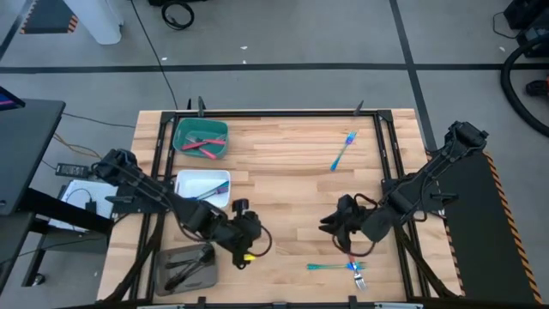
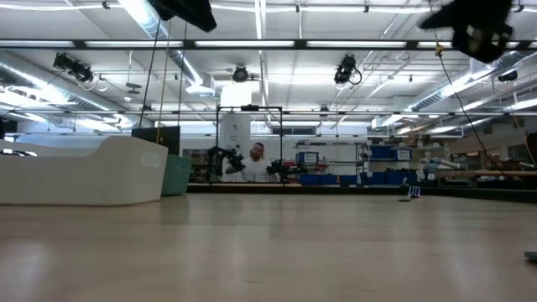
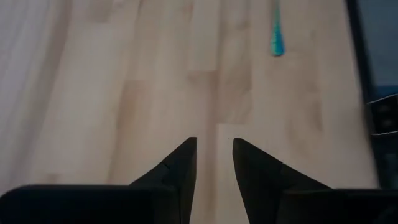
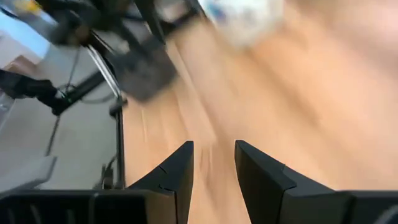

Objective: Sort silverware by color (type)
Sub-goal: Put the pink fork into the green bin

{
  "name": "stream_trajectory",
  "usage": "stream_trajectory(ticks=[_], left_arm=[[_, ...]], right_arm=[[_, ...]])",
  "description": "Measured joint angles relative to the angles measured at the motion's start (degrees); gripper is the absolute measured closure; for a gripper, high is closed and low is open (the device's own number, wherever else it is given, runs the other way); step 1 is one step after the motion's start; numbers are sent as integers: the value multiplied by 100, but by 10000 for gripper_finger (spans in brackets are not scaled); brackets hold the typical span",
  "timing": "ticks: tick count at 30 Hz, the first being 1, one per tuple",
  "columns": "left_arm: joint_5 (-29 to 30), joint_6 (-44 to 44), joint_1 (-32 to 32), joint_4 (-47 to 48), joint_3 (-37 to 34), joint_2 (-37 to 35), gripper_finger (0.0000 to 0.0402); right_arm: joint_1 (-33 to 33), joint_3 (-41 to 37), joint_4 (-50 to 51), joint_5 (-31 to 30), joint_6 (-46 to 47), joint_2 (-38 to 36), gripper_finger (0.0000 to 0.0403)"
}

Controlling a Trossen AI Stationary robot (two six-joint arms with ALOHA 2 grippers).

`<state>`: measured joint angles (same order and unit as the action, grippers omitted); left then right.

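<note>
Three iridescent silverware pieces lie flat on the wooden table: one (image 1: 343,151) at the far right, and a slim one (image 1: 328,268) beside a fork (image 1: 358,276) near the front right. Red-handled pieces (image 1: 202,142) lie in the teal tray (image 1: 182,129). Bluish pieces (image 1: 211,194) lie in the white tray (image 1: 190,179), and dark ones (image 1: 184,268) in the grey tray (image 1: 165,257). My left gripper (image 1: 257,244) hovers open over bare wood right of the grey tray; a teal utensil tip (image 3: 277,41) shows ahead of it. My right gripper (image 1: 329,225) hovers open above the front-right pieces, pointing toward the trays.
A black frame (image 1: 283,112) borders the table's far edge and sides. The three trays stand in a column along the left side. Bare wood lies in the table's middle, between the two grippers. In the low view the white tray (image 2: 84,172) and the teal tray (image 2: 178,174) stand at the left.
</note>
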<state>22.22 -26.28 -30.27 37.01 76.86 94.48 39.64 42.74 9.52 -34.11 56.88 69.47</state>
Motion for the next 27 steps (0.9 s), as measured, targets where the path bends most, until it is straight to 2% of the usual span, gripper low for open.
stream_trajectory(ticks=[4, 8, 15, 20, 27], left_arm=[[0, 194, 214, 79, 0, 0, 287], [0, 243, 394, 84, 0, 0, 287], [0, 510, 581, 97, 0, 0, 287], [0, 513, 660, 104, 0, -2, 287], [0, 510, 672, 110, 0, -2, 287]], right_arm=[[-2, 0, 905, 780, 1576, 0, 277], [-3, 1, 1534, 1328, 2619, -2, 277], [356, 0, 1844, 1892, 3814, 155, 277], [720, 0, 1940, 1975, 4587, 563, 277], [1022, 0, 1920, 2598, 5524, 1288, 277]])
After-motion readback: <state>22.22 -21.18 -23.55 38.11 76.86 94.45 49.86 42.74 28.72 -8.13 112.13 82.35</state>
